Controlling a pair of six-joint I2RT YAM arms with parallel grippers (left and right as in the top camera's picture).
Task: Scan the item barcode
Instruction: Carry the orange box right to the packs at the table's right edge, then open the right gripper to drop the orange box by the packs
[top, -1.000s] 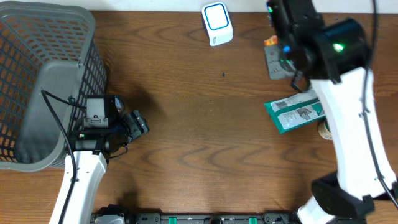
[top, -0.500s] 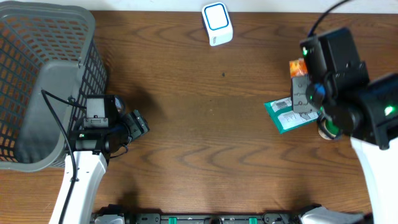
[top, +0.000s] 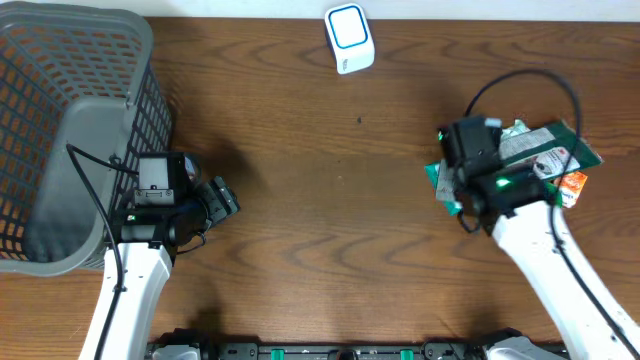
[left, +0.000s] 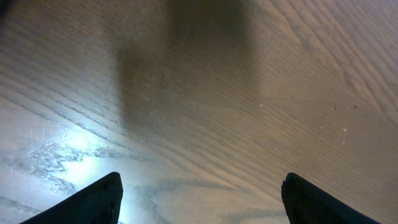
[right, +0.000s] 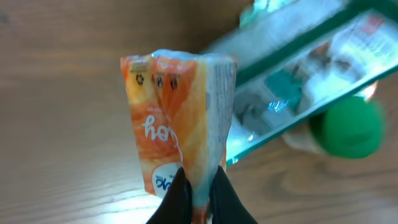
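Note:
My right gripper (right: 198, 199) is shut on the lower end of an orange juice-style packet (right: 177, 118), which stands upright between the fingers. In the overhead view another orange packet (top: 572, 187) lies right of my right wrist (top: 480, 160), at the table's right side. The white scanner with a blue-ringed window (top: 349, 38) sits at the back centre, well apart from the packet. My left gripper (top: 225, 198) rests open over bare wood (left: 199, 199), holding nothing.
A green and silver packet (right: 298, 74) lies under the held one, its left end showing past the wrist (top: 440, 190). A green-capped bottle (right: 348, 127) stands beside it. A grey mesh basket (top: 70, 130) fills the far left.
My right arm swung from the back right corner toward the front, carrying the packet down over the green packet, and its wrist turned. The left arm stayed still.

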